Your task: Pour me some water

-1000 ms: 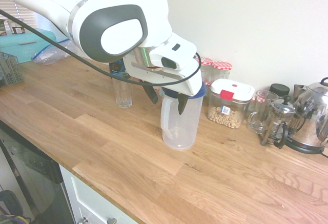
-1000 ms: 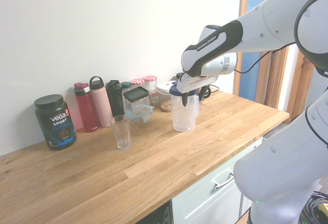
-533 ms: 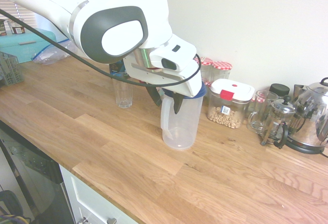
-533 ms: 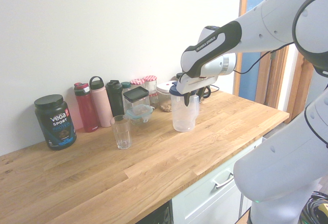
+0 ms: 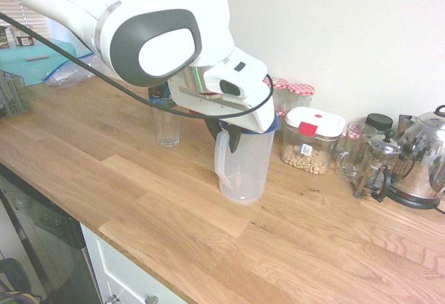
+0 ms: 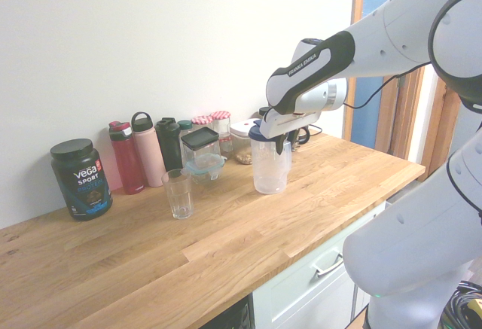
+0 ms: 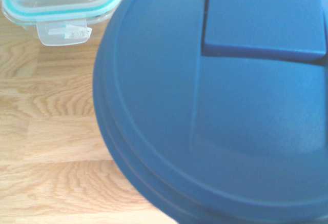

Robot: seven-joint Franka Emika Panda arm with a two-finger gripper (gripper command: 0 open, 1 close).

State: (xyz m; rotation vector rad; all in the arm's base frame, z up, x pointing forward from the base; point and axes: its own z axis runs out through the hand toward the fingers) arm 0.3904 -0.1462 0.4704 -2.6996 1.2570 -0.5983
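So the claw (image 5: 229, 133) is closing on the handle of the clear pitcher (image 5: 243, 168), standing near the desk's (image 5: 139, 200) back edge, empty glass (image 6: 178, 193) nearby.

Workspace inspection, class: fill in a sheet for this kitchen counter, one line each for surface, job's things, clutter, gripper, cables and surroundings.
Surface: wooden counter, dry.
Job's things: clear jug with blue lid, upright; empty glass apart from it.
Clutter: bottles, protein tub, jars, nut container, French press, kettle.
Gripper: gripper closing on the jug's handle.
Cables: black cable along the arm.
Surroundings: white wall, cabinet drawers below.
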